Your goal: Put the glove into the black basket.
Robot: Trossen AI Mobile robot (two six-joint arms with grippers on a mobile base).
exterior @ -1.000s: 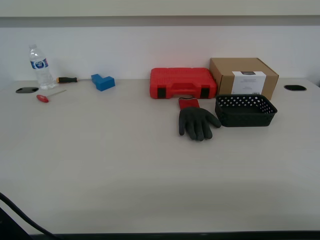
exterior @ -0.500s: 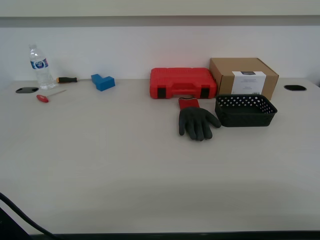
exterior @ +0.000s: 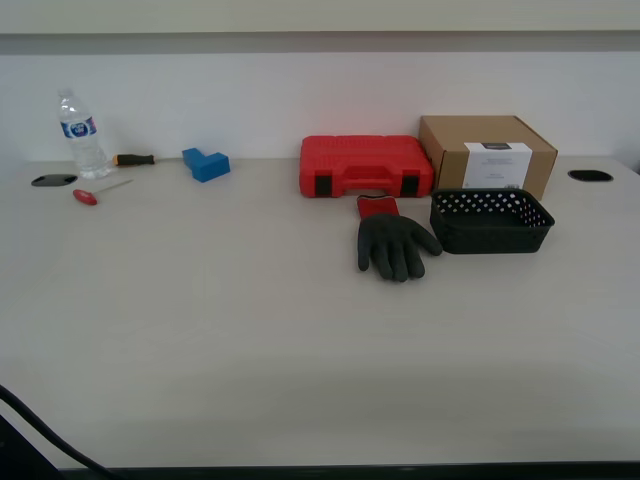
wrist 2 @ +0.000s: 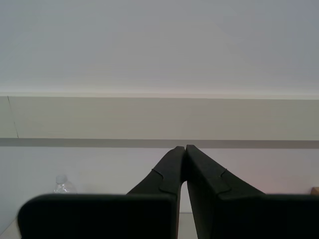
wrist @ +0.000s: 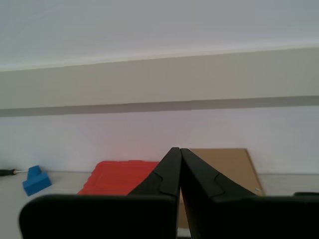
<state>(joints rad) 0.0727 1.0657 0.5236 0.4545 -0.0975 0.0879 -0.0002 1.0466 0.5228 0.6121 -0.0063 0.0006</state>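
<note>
The glove (exterior: pixel 394 241), dark grey with a red cuff, lies flat on the table in the exterior view, fingers toward the front, just in front of the red tool case (exterior: pixel 365 165). The black basket (exterior: pixel 490 221) with dotted-hole sides stands right beside it, on the exterior view's right, and looks empty. No arm shows in the exterior view. My first gripper (wrist: pixel 179 152) is shut and empty, held up facing the wall. My second gripper (wrist 2: pixel 185 148) is shut and empty too. The glove and basket are hidden in both wrist views.
A brown cardboard box (exterior: pixel 487 152) stands behind the basket. At the far left of the exterior view are a water bottle (exterior: pixel 80 135), a blue block (exterior: pixel 206 163), a red-handled screwdriver (exterior: pixel 97 192) and another tool (exterior: pixel 133 159). Two cable holes (exterior: pixel 53 180) pierce the table's back corners.
</note>
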